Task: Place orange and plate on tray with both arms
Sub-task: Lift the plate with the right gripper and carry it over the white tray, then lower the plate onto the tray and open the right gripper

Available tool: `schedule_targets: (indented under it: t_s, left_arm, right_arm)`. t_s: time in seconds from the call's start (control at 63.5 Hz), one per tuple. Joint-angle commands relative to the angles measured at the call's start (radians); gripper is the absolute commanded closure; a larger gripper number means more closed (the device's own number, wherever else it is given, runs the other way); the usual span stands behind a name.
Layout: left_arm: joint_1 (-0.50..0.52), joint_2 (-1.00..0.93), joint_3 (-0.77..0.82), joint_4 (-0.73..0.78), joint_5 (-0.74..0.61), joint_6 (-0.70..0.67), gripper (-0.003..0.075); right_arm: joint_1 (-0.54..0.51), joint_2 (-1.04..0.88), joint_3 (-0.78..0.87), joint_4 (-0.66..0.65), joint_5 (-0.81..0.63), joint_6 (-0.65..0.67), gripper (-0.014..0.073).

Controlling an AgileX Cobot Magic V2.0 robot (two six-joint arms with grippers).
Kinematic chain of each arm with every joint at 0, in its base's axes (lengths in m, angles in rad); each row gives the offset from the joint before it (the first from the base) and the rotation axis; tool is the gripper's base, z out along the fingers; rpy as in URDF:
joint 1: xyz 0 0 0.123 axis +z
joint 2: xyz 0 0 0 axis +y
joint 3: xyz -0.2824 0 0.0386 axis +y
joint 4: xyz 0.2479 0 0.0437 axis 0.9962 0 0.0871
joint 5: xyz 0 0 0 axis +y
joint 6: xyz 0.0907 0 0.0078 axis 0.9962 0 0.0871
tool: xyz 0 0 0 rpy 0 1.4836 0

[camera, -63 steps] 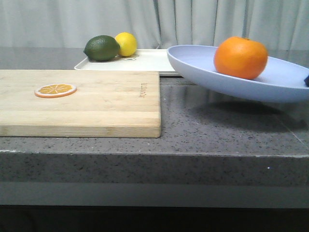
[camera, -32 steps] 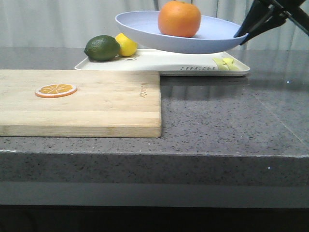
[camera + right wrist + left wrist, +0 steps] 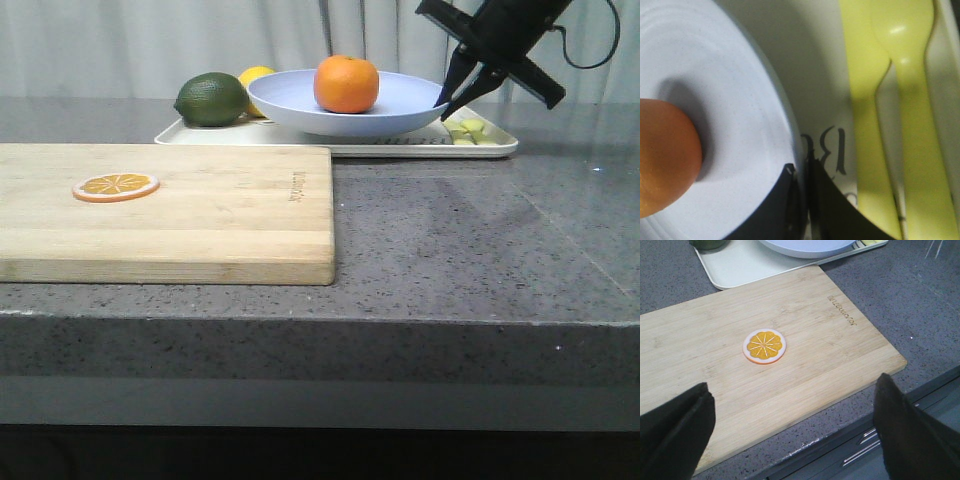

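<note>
Lavender-blue and matte, the plate (image 3: 345, 105) now sits over the white tray (image 3: 200, 135) at the back of the grey stone surface (image 3: 450, 240), with the orange (image 3: 346, 84) resting inside it, at about the plate's centre in the front view. Whether the plate's base fully touches the tray I cannot tell from this low angle, but it looks down or very nearly so. By my judgement the main carry is done; what is left is to let go of the rim and draw the arm clear.

Up at the right, the right pincer (image 3: 447, 102) reaches down at a slant from its black arm and cable, its tip at the plate's right edge. The right wrist view shows the pincer (image 3: 801, 172) pinched together on the thin rim, one finger inside the plate and one outside, above the tray's dark lettering and beside yellow-green plastic utensils (image 3: 890, 100).

From its wrist view, the left pincer (image 3: 792, 430) hangs over the wooden cutting board (image 3: 765, 365), fingers wide apart and holding nothing, with the orange slice (image 3: 765, 346) lying beyond them. An avocado (image 3: 211, 99) and a lemon (image 3: 254, 76) sit at the tray's left end, behind the plate.
</note>
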Motion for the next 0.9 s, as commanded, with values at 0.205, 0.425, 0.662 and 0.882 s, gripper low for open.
schedule_targets:
  t_s: [0.205, 0.425, 0.662, 0.882]
  left_arm:
    - [0.001, -0.001, -0.027, -0.007, -0.074, -0.008, 0.0104]
    - [0.001, -0.001, -0.027, -0.007, -0.074, -0.008, 0.0104]
    - [0.001, -0.001, -0.027, -0.007, -0.074, -0.008, 0.0104]
    - [0.001, -0.001, -0.027, -0.007, -0.074, -0.008, 0.0104]
  right_arm:
    - [0.001, -0.007, -0.131, 0.034, -0.024, 0.033, 0.0659]
    - [0.001, -0.007, -0.131, 0.022, -0.002, 0.033, 0.0659]
    - [0.001, -0.007, -0.131, -0.024, 0.030, 0.033, 0.0619]
    - [0.001, -0.007, -0.131, -0.024, 0.033, 0.031, 0.0478]
